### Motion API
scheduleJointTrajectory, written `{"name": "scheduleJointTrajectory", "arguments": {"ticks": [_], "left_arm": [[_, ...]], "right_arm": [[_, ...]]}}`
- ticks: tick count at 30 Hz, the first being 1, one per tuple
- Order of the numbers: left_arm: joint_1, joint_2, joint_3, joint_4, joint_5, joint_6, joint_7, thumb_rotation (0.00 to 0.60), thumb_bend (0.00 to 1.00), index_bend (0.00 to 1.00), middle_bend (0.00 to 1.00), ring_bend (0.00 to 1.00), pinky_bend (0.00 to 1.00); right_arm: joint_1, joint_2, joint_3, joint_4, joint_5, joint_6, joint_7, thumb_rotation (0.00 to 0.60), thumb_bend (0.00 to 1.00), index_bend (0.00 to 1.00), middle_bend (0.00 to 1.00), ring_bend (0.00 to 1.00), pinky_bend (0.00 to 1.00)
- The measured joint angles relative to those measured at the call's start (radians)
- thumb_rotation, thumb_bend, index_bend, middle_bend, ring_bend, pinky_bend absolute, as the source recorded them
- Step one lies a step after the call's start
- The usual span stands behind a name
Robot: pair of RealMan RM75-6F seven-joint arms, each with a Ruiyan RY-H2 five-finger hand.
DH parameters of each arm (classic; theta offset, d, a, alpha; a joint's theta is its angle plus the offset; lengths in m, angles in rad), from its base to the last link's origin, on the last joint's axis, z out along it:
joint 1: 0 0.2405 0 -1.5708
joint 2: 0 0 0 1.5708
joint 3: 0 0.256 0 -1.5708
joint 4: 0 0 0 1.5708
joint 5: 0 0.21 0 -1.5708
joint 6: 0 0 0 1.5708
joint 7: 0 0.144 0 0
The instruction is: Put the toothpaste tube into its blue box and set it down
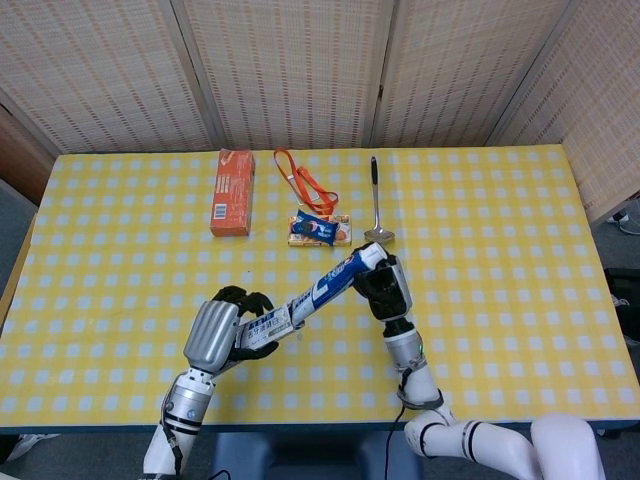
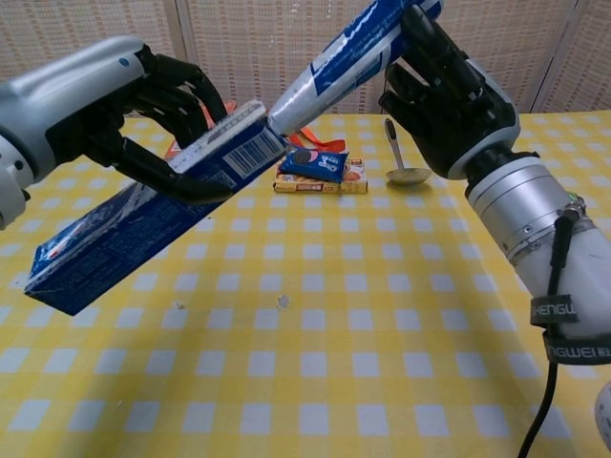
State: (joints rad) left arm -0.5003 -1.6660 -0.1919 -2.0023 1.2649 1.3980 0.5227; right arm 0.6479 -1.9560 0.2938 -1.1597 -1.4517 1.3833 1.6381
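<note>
My left hand [image 1: 222,333] [image 2: 143,105] holds the blue box [image 2: 143,224] [image 1: 262,327] in the air above the table's front, its open end raised toward the right. The blue and white toothpaste tube [image 1: 335,280] [image 2: 334,62] is gripped by my right hand [image 1: 385,288] [image 2: 449,95] and slants down to the left. The tube's flat sealed end sits right at the box's open mouth; how far it is inside stays hidden by the flap.
At the back of the yellow checked table [image 1: 480,230] lie an orange box [image 1: 232,192], an orange lanyard [image 1: 305,183], a snack packet [image 1: 319,229] [image 2: 320,170] and a metal spoon [image 1: 376,200] [image 2: 403,162].
</note>
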Motion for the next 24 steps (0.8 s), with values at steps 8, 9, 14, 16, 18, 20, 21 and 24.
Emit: {"name": "scheduleJointTrajectory", "arguments": {"ticks": [8,9,14,16,18,20,21,24], "left_arm": [[0.005,-0.002,0.009,0.006,0.015,0.003,0.003,0.6,0.16,0.49,0.68,0.49,0.31],[0.005,-0.001,0.009,0.005,0.014,0.003,0.002,0.6,0.16,0.49,0.68,0.49,0.31],[0.004,0.003,0.004,0.002,0.003,-0.007,-0.003,0.6,0.16,0.49,0.68,0.49,0.31],[0.003,0.005,-0.002,0.0,-0.002,-0.01,-0.006,0.6,0.16,0.49,0.68,0.49,0.31],[0.002,0.007,-0.008,-0.002,-0.006,-0.01,-0.01,0.6,0.16,0.49,0.68,0.49,0.31],[0.002,0.01,-0.015,-0.005,-0.013,-0.011,-0.018,0.6,0.16,0.49,0.68,0.49,0.31],[0.002,0.011,-0.018,-0.006,-0.016,-0.012,-0.023,0.6,0.16,0.49,0.68,0.49,0.31],[0.001,0.017,-0.026,-0.016,-0.022,-0.016,-0.037,0.6,0.16,0.49,0.68,0.49,0.31]], "right_arm": [[-0.013,-0.028,0.015,-0.006,-0.001,0.011,-0.03,0.6,0.43,0.89,0.66,0.8,1.0],[-0.013,-0.029,0.014,-0.007,-0.002,0.01,-0.03,0.6,0.43,0.89,0.66,0.8,1.0],[-0.011,-0.04,0.007,-0.01,-0.014,-0.002,-0.027,0.6,0.43,0.89,0.66,0.8,1.0],[-0.008,-0.044,0.003,-0.011,-0.018,-0.011,-0.018,0.6,0.43,0.89,0.66,0.8,1.0],[-0.007,-0.045,0.0,-0.013,-0.022,-0.017,-0.008,0.6,0.43,0.89,0.66,0.8,1.0],[-0.005,-0.046,-0.004,-0.013,-0.029,-0.021,-0.006,0.6,0.43,0.89,0.66,0.8,1.0],[-0.005,-0.046,-0.007,-0.013,-0.032,-0.023,-0.009,0.6,0.43,0.89,0.66,0.8,1.0],[0.0,-0.047,-0.016,-0.008,-0.042,-0.031,-0.032,0.6,0.43,0.89,0.66,0.8,1.0]]}}
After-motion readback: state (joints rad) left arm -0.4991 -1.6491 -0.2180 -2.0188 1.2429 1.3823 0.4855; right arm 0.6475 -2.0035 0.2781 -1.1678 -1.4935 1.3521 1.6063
